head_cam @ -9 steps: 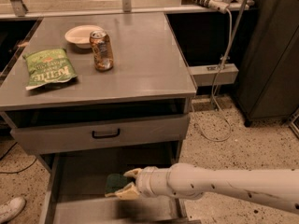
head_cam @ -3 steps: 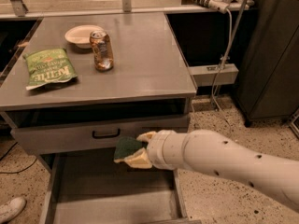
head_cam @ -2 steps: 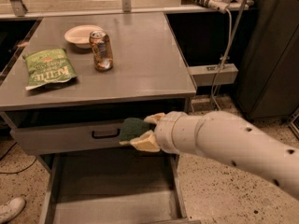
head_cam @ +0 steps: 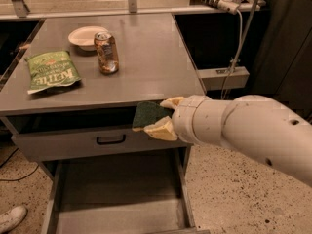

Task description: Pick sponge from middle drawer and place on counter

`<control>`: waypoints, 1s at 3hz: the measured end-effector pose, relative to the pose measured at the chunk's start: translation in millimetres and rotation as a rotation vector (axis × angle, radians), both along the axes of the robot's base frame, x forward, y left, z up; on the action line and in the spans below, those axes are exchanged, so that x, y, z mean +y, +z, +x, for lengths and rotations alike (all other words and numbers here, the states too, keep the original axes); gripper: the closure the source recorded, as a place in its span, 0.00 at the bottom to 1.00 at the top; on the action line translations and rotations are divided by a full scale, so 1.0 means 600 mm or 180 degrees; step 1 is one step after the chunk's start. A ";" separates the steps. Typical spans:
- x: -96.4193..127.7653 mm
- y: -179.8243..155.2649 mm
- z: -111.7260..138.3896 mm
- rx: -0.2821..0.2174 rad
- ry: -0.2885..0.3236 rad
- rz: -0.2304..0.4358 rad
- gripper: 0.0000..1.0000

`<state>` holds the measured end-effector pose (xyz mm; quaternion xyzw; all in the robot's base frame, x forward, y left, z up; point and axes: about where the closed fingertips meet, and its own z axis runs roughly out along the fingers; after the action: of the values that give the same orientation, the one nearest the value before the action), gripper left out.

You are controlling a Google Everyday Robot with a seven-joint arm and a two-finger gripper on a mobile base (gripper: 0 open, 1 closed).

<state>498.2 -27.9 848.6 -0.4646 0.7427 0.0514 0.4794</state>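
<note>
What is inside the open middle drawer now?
Only bare floor shows in the middle drawer; its back is hidden. The gripper holds the sponge at the counter edge.

— What's on the counter (head_cam: 146, 57)?
— A bag (head_cam: 51, 72) at the left, lying flat. A can (head_cam: 106, 52) stands upright near it, just in front of a white dish (head_cam: 87, 36), perhaps a bowl.
— And the gripper (head_cam: 155, 115)?
— At the counter's front edge, pinching the sponge (head_cam: 147, 112).

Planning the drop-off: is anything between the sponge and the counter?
Nothing visible. The pincer holds the sponge at the counter's front edge, right of centre; the chip bag, can and bowl sit farther left and back.
</note>
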 end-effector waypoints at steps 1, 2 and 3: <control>-0.003 0.007 0.020 0.0026 -0.0043 0.0105 1.00; -0.004 0.025 0.060 0.0035 -0.0076 0.0216 1.00; -0.019 0.051 0.140 0.0038 -0.0201 0.0327 1.00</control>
<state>581.9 -39.1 879.1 -0.4153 0.7562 0.0771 0.4997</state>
